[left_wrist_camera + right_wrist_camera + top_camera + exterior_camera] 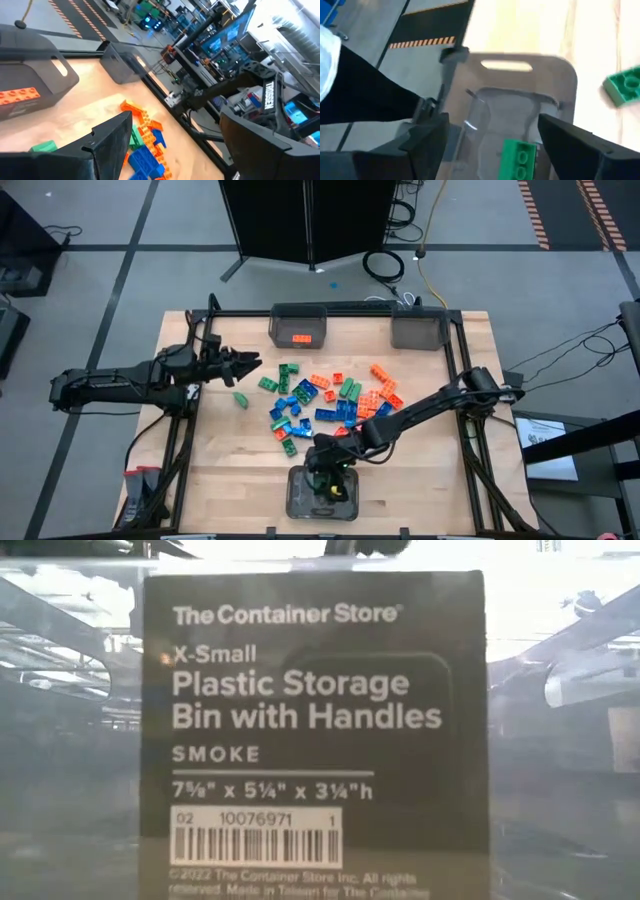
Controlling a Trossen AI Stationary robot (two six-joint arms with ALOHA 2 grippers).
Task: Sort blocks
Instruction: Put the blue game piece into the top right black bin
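I see the right gripper (330, 477) over the bottom-centre bin (296, 508), fingers apart, green block (519, 159) beneath. Left gripper (243, 363) spread, centre-left. Blocks (330, 402) heaped mid-table.

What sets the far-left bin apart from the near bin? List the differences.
The far-left bin holds an orange block; the near bin holds a green block. The right gripper, jaws open, hangs over the near bin; nothing hangs over the far-left bin, and the left gripper waits to its left. Both are grey translucent bins.
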